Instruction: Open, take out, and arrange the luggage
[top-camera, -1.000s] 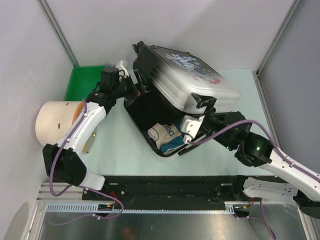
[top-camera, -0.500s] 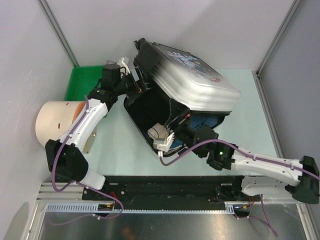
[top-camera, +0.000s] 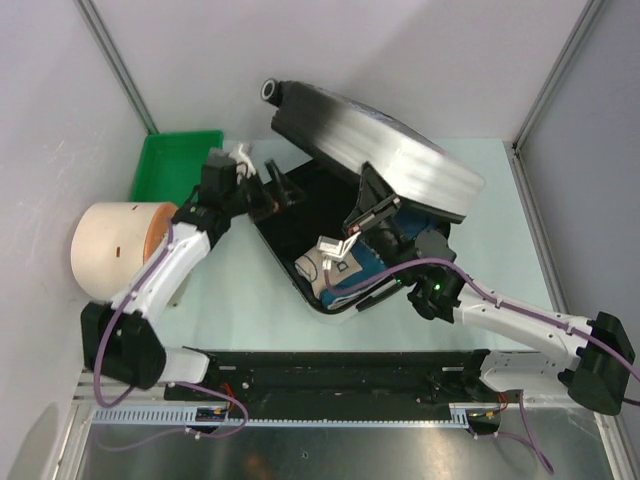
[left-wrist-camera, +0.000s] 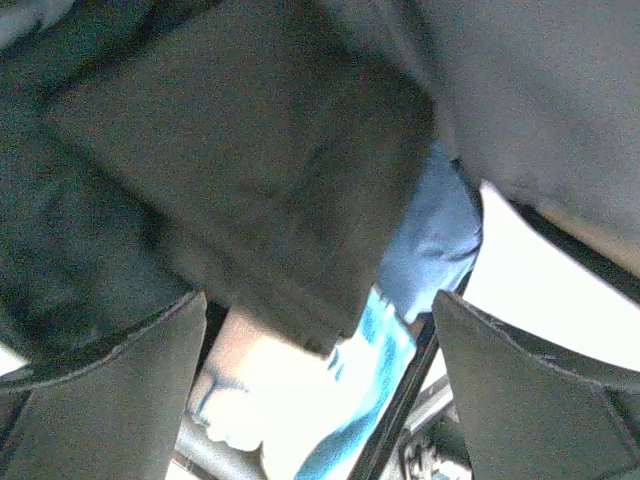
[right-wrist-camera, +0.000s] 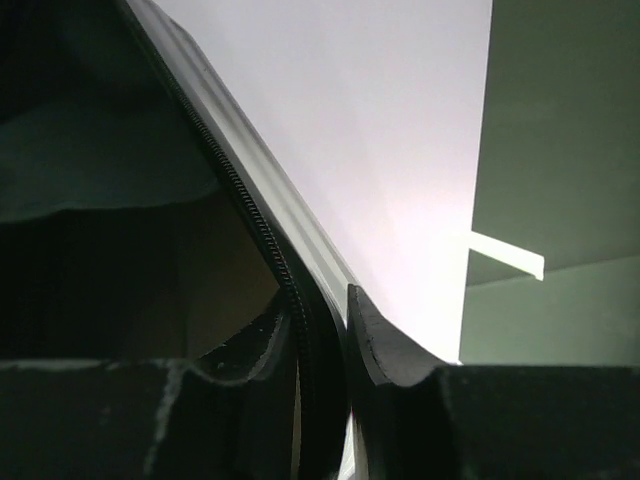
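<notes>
Tilted up steeper than a second ago, the luggage (top-camera: 400, 160) lid shows its ribbed black-to-white shell. Its dark base lies open mid-bench (top-camera: 500, 200) toward the far edge, with clothes (top-camera: 345, 270) inside. Pinching the lid's zippered rim is the right gripper (right-wrist-camera: 322, 325); the left gripper (left-wrist-camera: 320, 390) gapes wide over the base.

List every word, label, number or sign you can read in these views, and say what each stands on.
No text can be read in any view.
Dark blue marking on the white cloth inside the luggage: too small and partly hidden to read.
Outside of the luggage: no print shows at this angle.
Wrist views: no lettering in sight.
</notes>
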